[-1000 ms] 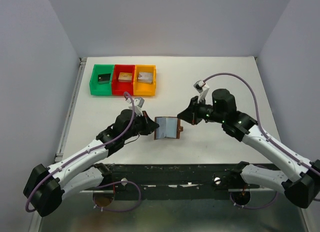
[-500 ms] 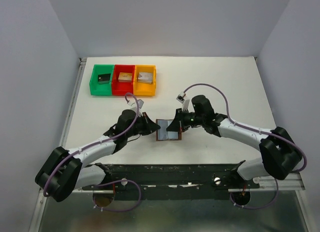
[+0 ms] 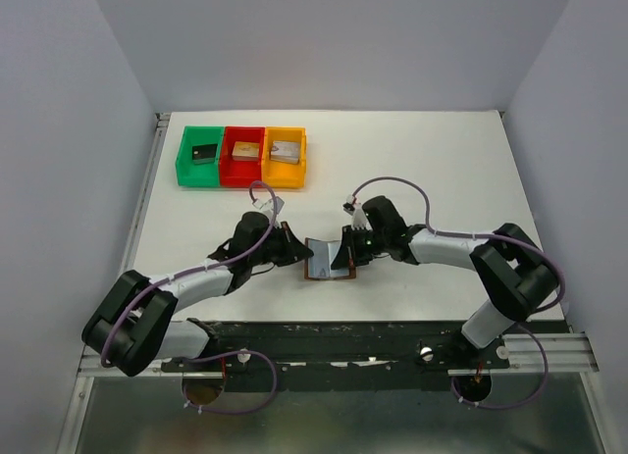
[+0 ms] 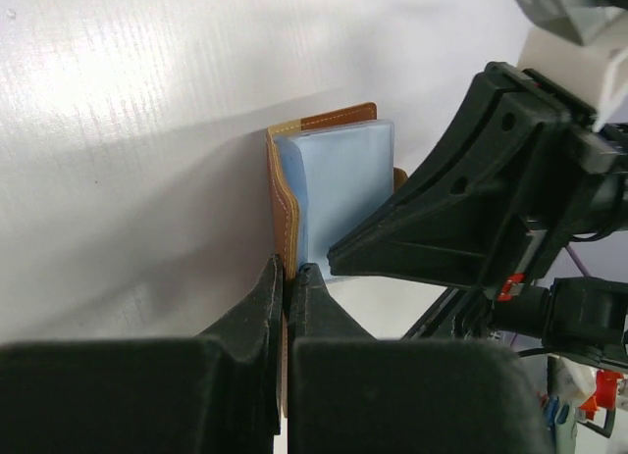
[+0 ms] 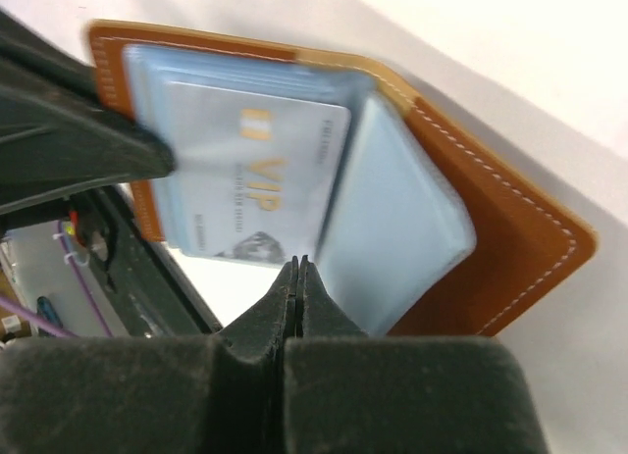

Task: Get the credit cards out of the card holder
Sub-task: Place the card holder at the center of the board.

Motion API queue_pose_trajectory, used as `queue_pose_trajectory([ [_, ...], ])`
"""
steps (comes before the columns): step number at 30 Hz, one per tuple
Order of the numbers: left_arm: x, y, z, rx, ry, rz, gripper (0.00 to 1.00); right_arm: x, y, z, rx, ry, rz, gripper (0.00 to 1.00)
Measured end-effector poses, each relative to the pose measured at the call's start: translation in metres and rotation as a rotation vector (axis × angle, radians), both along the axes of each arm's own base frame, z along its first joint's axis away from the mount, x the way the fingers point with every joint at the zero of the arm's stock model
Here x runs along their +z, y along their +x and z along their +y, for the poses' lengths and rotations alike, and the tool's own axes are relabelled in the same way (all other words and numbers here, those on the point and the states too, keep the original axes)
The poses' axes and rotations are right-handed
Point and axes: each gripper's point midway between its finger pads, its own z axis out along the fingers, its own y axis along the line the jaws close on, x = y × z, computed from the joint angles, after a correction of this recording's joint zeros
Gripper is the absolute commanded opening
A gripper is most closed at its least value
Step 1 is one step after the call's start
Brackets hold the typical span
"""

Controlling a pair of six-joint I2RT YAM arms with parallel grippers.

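— Brown leather is laid open on the bench [image 3: 432, 160]: the wallet [image 3: 329, 258] is found between the two arms, with its light blue sleeves turned up. How much is judged done?

— Hardly anything. No card is seen outside the wallet. A silvery card [image 5: 255, 170] is lodged in its sleeve, and the others are hidden, so all of them are taken to be left.

— And the hands?

— The left hand [image 4: 291, 273] is clamped on the wallet's stitched left edge, so the wallet is pinned in place. The right hand [image 5: 297, 268] is shut, with its fingertips together at the card's lower edge. Whether the card is pinched between them cannot be told.

— Can anything be read?

— "VIP" is printed in gold across the silvery card, with a small gold mark above it. The finer print is blurred and cannot be made out. No brand is seen on the leather.
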Motion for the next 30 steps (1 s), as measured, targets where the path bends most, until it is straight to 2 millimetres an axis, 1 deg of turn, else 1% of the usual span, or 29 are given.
queue_pose_trajectory([
  [6,-0.003,0.002,-0.002,-0.014,0.007,0.014,0.0,-0.033,-0.002,-0.011,-0.029,-0.107,0.072,0.0],
  [8,-0.003,0.004,-0.003,-0.017,0.014,0.016,0.13,-0.034,-0.001,-0.011,-0.033,-0.116,0.075,0.0],
  [9,-0.003,0.004,-0.003,-0.019,0.017,0.02,0.22,-0.034,0.0,-0.012,-0.037,-0.12,0.074,0.0],
  [10,-0.004,0.004,-0.004,-0.021,0.021,0.021,0.31,-0.034,0.0,-0.012,-0.039,-0.123,0.074,0.0],
  [12,-0.003,0.005,-0.004,-0.025,0.033,0.024,0.53,-0.034,0.0,-0.012,-0.041,-0.125,0.073,0.0],
  [16,-0.001,0.008,-0.003,-0.031,0.071,0.036,0.71,-0.034,0.001,-0.013,-0.046,-0.129,0.069,0.0],
  [17,0.001,0.008,-0.002,-0.03,0.083,0.039,0.78,-0.034,0.002,-0.013,-0.049,-0.132,0.068,0.0],
  [19,0.003,0.01,0.001,-0.022,0.104,0.035,0.8,-0.034,0.002,-0.014,-0.054,-0.137,0.065,0.0],
  [23,0.012,0.011,0.014,0.011,0.168,0.017,0.79,-0.033,0.003,-0.017,-0.064,-0.149,0.06,0.0],
  [28,0.033,0.013,0.032,0.066,0.229,-0.045,0.7,-0.033,0.004,-0.021,-0.077,-0.167,0.054,0.0],
  [30,0.041,0.012,0.034,0.072,0.223,-0.073,0.62,-0.032,0.004,-0.022,-0.082,-0.175,0.053,0.0],
])
